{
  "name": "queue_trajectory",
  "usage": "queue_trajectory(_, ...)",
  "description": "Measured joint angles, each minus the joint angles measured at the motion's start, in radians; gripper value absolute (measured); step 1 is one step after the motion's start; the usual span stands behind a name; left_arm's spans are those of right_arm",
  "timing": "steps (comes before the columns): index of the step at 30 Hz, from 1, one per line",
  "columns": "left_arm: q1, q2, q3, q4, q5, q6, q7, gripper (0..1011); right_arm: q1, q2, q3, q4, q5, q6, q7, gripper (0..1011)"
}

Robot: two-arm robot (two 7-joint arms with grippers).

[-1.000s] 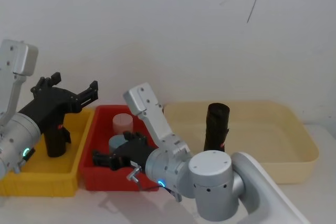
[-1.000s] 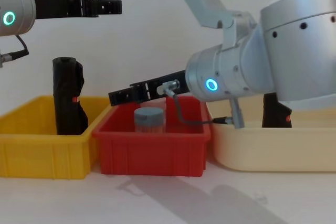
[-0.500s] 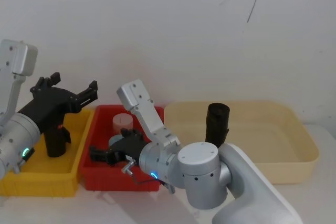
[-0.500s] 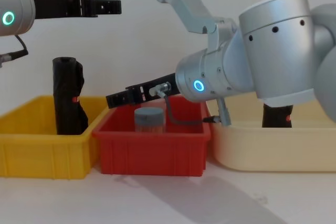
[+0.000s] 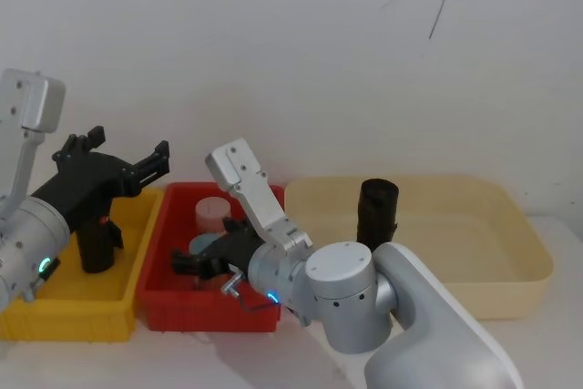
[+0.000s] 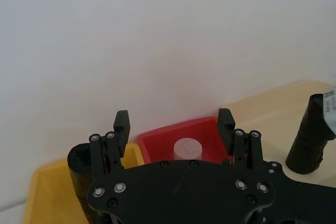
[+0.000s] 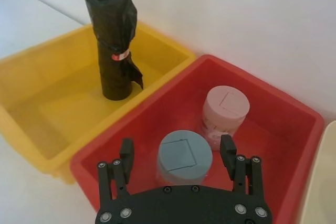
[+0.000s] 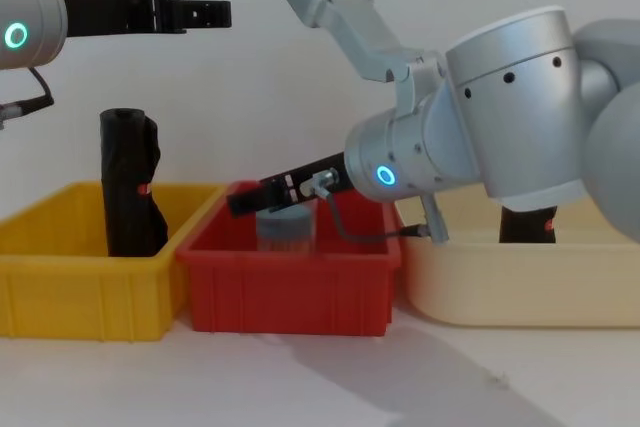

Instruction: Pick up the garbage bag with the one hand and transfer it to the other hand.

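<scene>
Right tool point(image 8: 243, 202) reaches over the red bin point(image 8: 290, 282)

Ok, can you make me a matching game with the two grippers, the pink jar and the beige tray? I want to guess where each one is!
Things:
1. left gripper
2. right gripper
3. pink jar
4. beige tray

Places:
A. in the red bin, behind the grey jar
B. open, high above the yellow bin
C. on the robot's right of the red bin
D. open, low in the red bin at the grey jar

Pairs: 1-B, 2-D, 3-A, 4-C
</scene>
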Motion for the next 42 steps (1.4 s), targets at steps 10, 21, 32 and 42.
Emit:
queue_trajectory(10, 0.000, 0.000, 0.000, 0.000, 0.000, 0.000, 0.000, 1000, 0.025, -0.003, -0.002, 0.067, -0.021, -0.023, -0.001, 1001)
queue_trajectory(21, 0.000, 0.000, 0.000, 0.000, 0.000, 0.000, 0.000, 1000, 0.050, -0.011, 0.010, 0.141, -0.030, -0.035, 0.000, 1001)
queue_trajectory(32, 0.000, 0.000, 0.000, 0.000, 0.000, 0.000, 0.000, 1000, 0.057, -0.024, 0.043, 0.175, -0.017, -0.041, 0.008, 754)
queue_trajectory(42, 0.000, 0.000, 0.000, 0.000, 0.000, 0.000, 0.000, 1000, 0.035, -0.035, 0.082, 0.133, 0.017, -0.010, 0.020, 663)
